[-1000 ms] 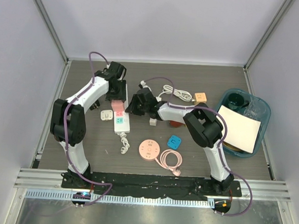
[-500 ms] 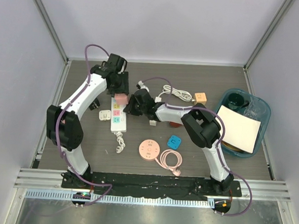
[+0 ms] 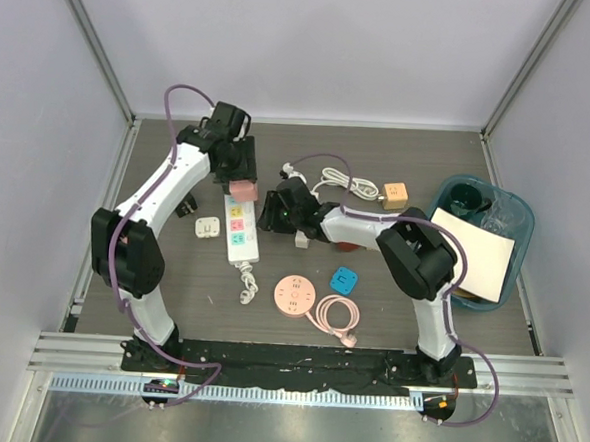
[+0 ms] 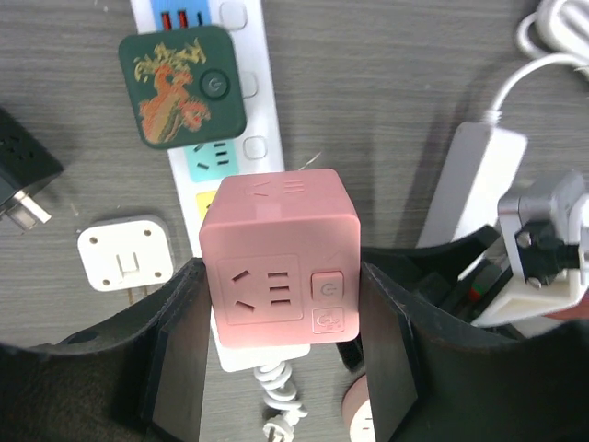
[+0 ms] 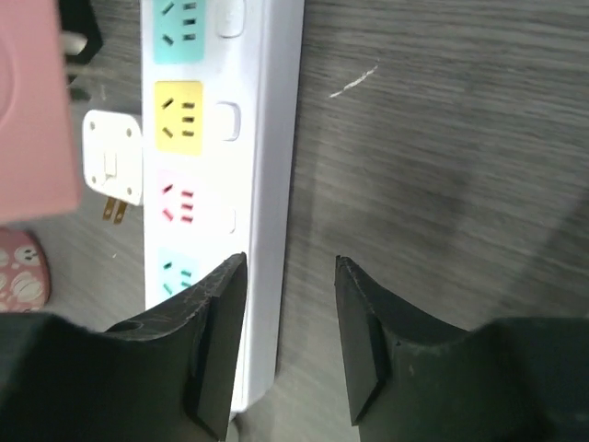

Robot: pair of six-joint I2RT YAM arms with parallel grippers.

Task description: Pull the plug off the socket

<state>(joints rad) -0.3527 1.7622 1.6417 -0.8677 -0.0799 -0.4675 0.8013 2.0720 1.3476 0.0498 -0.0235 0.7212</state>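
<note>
Pull step; pink plug [image 4: 276, 267] seemingly free of power strip [image 3: 240, 240]
Pinched by left end effector [image 4: 281, 313], held above strip; right end effector [image 5: 287, 341] spread at strip's edge, gripping nothing; next: carry plug aside, release.

- Cube plug [image 4: 276, 267]: pale pink all over.
- Power strip [image 5: 267, 138]: white body; sockets teal, yellow, pink, teal.
- Square adapter [image 4: 181, 85]: dark green with an orange-gold figure print.
- Small adapter [image 4: 124, 264]: white.
- Counter [image 4: 386, 110]: grey-brown wood grain.
- Bin [image 3: 443, 195] at the counter's right edge: teal.
</note>
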